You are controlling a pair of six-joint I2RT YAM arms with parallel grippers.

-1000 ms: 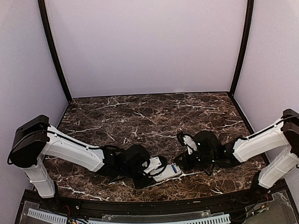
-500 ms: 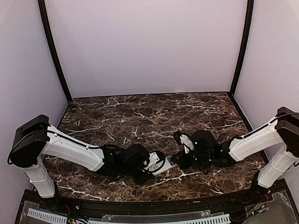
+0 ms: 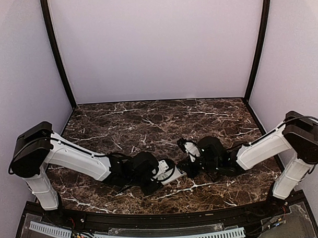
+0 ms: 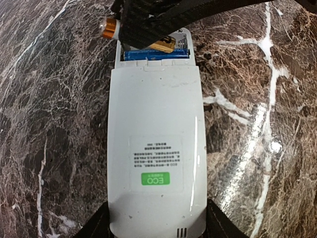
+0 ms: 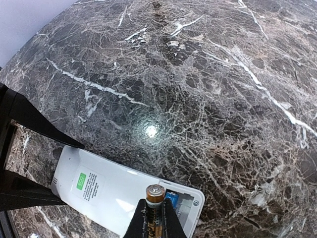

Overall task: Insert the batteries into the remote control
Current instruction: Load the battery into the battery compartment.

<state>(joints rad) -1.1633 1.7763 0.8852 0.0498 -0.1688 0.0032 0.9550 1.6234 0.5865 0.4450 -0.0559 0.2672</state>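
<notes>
Dark marble table (image 5: 208, 74) carries the remote control (image 4: 156, 148), back up, one end clamped between the left fingers (image 4: 96, 228), mostly cut off. The right fingers (image 5: 136, 229) pinch a copper-tipped battery (image 5: 154, 196) over the remote's open bay, half hiding it; one blue battery (image 4: 156, 53) shows inside.

evenly bright, lit from overhead. white glare spot on the glossy surface (image 5: 151, 130). fisheye bending at the wrist views' edges.
</notes>
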